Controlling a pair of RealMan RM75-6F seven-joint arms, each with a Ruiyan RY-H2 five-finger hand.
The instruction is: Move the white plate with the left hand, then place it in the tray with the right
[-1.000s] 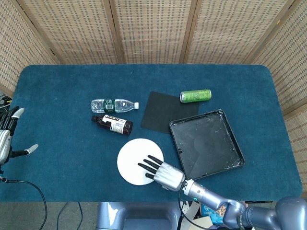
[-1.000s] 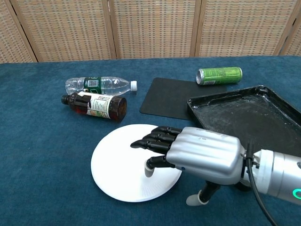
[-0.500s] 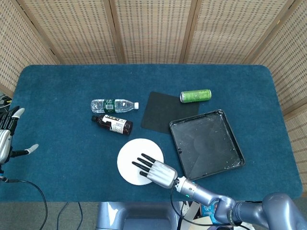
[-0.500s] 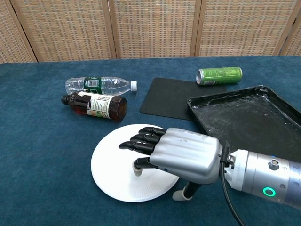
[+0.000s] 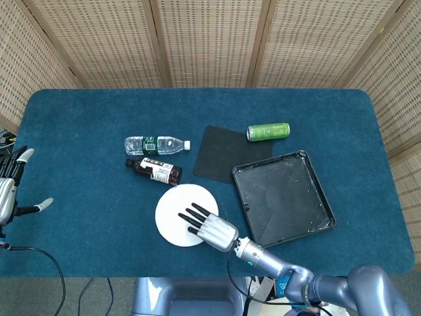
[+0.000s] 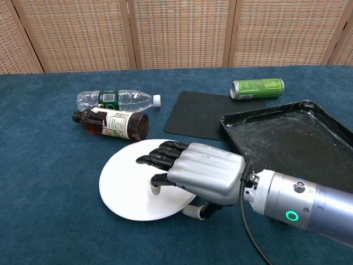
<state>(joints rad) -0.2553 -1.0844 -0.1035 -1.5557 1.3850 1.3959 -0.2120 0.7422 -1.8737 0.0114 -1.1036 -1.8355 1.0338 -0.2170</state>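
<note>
The white plate [image 5: 172, 214] [image 6: 124, 185] lies flat on the blue cloth, left of the black tray [image 5: 283, 194] [image 6: 287, 135]. My right hand [image 5: 209, 227] [image 6: 201, 174] covers the plate's right half. Its fingers [image 6: 157, 161] lie spread across the top of the plate and its thumb sits against the near rim, pushing the edge, not yet pinching it. The tray holds nothing. My left hand [image 5: 10, 187] hangs off the table's left edge with fingers apart and nothing in it; the chest view does not show it.
A brown bottle [image 5: 154, 170] [image 6: 110, 123] lies just behind the plate, with a clear water bottle [image 5: 156, 144] [image 6: 115, 100] beyond it. A black mat [image 5: 220, 153] [image 6: 201, 115] and a green can [image 5: 268, 131] [image 6: 257, 88] sit behind the tray.
My right hand has slid left over the plate and its thumb has come in to the rim. The plate has shifted left and slightly toward the brown bottle.
</note>
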